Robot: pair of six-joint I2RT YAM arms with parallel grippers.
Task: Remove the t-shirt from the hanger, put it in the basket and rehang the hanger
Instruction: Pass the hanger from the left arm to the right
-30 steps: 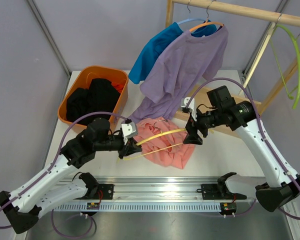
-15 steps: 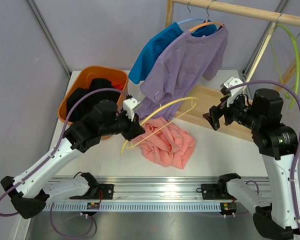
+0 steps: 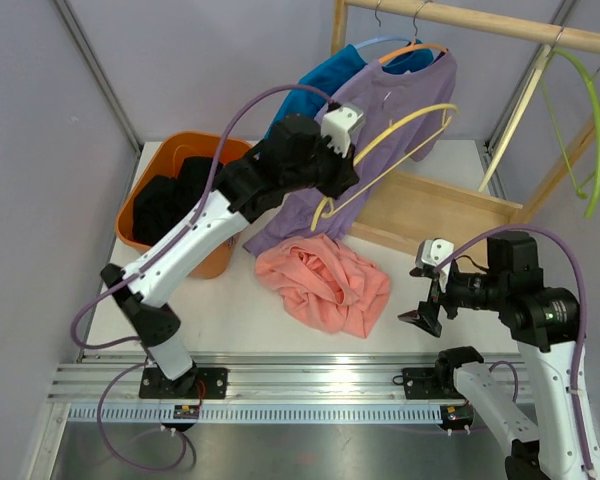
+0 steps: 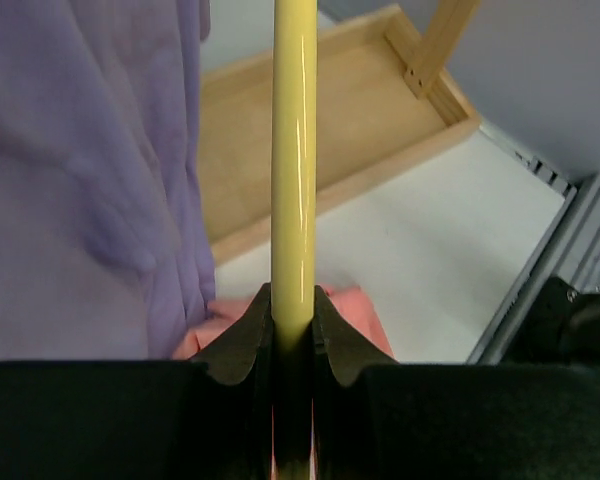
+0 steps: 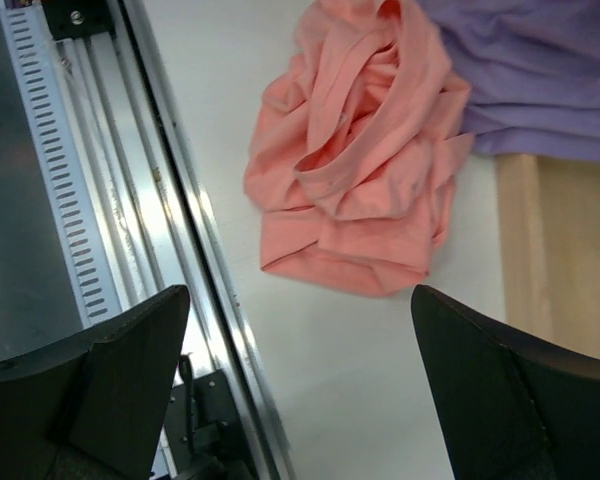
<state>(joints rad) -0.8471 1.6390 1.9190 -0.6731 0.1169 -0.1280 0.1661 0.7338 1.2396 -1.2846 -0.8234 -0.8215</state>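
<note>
Left wrist view: the left pincer (image 4: pixel 292 305) is clamped on the yellow hanger (image 4: pixel 294 150), whose bar runs straight up out of the jaws with no cloth on the visible stretch. Top external confirms it: the hanger is held high in the air in front of the purple t-shirt (image 3: pixel 390 85) and looks bare end to end. The salmon t-shirt (image 3: pixel 325 285) lies crumpled on the counter (image 3: pixel 230 315), between the two arms and just in front of the wooden rack base (image 3: pixel 450 205), well apart from the hanger and touched by neither pincer. The right pincer (image 3: pixel 421 318) hangs near the counter's near edge to the right of the shirt, with jaws spread wide and nothing between them; its wrist view shows the shirt heap, the rail track, some of the purple t-shirt and part of the rack base. Judgement: the core step is done, shirt and hanger being fully separated. What looks left is housekeeping: parking the empty hanger, probably on the top rod (image 3: pixel 480 22) beside the green hanger (image 3: pixel 592 130), and possibly moving the shirt to the orange basket (image 3: pixel 138 205), though the task sentence does not ask for that. The purple shirt sits on its own orange hanger (image 3: pixel 420 48) and does not look like the target; whether the yellow hanger touches it cannot be told.
</note>
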